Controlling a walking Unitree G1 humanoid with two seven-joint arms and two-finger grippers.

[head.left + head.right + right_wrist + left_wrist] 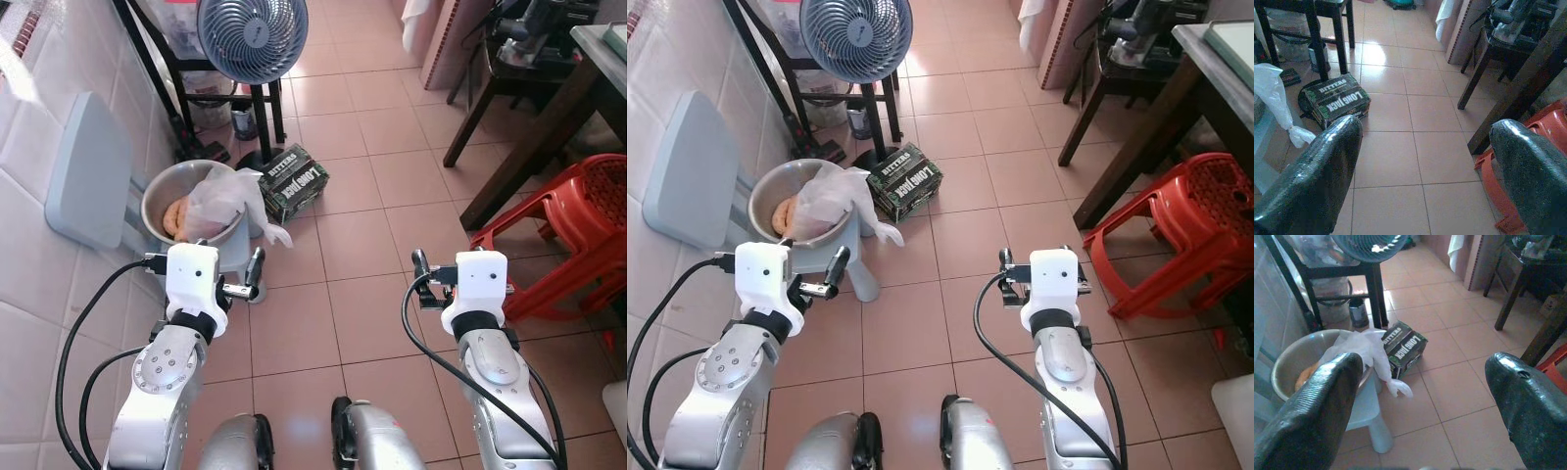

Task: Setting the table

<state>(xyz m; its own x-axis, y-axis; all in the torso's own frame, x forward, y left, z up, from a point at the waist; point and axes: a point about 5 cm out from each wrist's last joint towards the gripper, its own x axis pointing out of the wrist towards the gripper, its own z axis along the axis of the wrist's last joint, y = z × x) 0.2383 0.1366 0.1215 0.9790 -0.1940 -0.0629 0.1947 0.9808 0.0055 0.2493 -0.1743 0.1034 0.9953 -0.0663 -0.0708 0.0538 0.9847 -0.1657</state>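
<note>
Both your left gripper (pixel 1420 406) and right gripper (pixel 1425 171) are spread wide, holding nothing. The metal bowl (pixel 171 201) sits mid-left on the small stool (pixel 235 262); square up before reaching.

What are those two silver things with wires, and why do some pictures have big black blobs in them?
The silver things are a robot's two arms. Two pictures come from cameras in its head, looking down at a tiled floor. Each arm ends in a pincer with two black fingers: the left pincer and the right pincer. The other two pictures come from little cameras on the wrists, so the big black blobs are those fingers seen very close. Both pincers are open and hold nothing. Ahead on the left, a metal bowl with a plastic bag sits on a small pale stool. Nearby are a green box, a fan and a red plastic stool.
</note>
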